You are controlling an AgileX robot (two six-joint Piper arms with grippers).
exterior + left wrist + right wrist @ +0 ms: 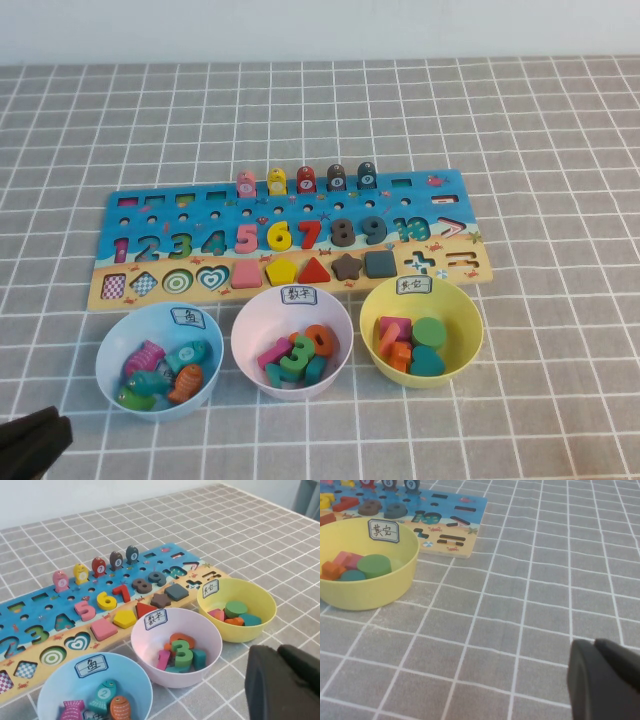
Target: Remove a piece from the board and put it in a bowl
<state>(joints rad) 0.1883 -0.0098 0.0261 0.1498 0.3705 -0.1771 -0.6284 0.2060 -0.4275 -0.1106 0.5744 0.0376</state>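
Observation:
The board (150, 205) lies across the middle of the table, also seen in the left wrist view (30, 605). Its 1 to 4 places look flat; the teal "4" place (213, 243) reads as an empty recess. The pink bowl (252, 322) stands in front of the board with a green "3" (295, 352), pink, orange and teal pieces (198, 658) inside. I cannot tell which teal piece is the "4". My left gripper (35, 440) is at the near left corner, fingers together and empty (275, 650). My right gripper (594, 642) is shut over bare cloth, right of the yellow bowl.
A light blue bowl (120, 350) of fish pieces stands left of the pink bowl. A yellow bowl (465, 300) of shape pieces stands right of it, also seen in the right wrist view (405, 545). Numerals 5 to 9 and fish pegs stand on the board. Checked grey cloth surrounds everything.

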